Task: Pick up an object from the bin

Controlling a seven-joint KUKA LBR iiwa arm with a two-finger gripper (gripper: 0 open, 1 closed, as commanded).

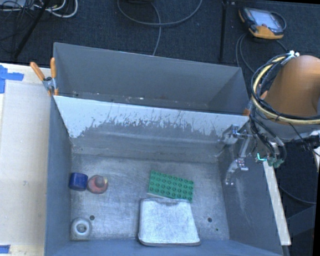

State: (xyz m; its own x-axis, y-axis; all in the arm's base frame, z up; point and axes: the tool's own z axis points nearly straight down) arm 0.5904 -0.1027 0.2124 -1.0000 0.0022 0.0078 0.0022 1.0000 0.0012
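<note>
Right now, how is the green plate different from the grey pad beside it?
The green plate is covered in rows of studs; the grey pad looks plain. The green plate is smaller, the grey pad bigger. The green plate lies farther back, the grey pad nearer the front wall. Both lie flat on the floor of the bin, and both are roughly four-sided.
</note>
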